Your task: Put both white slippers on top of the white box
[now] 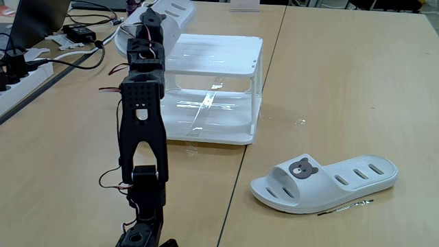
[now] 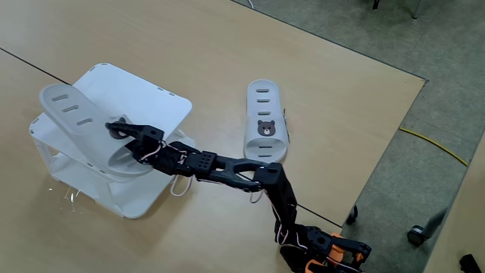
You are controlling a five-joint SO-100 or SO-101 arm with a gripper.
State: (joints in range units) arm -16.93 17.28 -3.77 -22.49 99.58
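Two white slippers are present. The first slipper [image 2: 82,125] is gripped at its strap end by the gripper [image 2: 119,130] and lies tilted across the top of the white box [image 2: 163,114]; its heel end overhangs the box edge on the left of a fixed view. In a fixed view the same slipper [image 1: 175,15] appears behind the arm. The second slipper [image 1: 326,180] lies flat on the table [image 1: 343,82], bear badge up, well apart from the box [image 1: 226,51]. One box is present. One thin metal pin [image 1: 346,206] lies just beside the second slipper.
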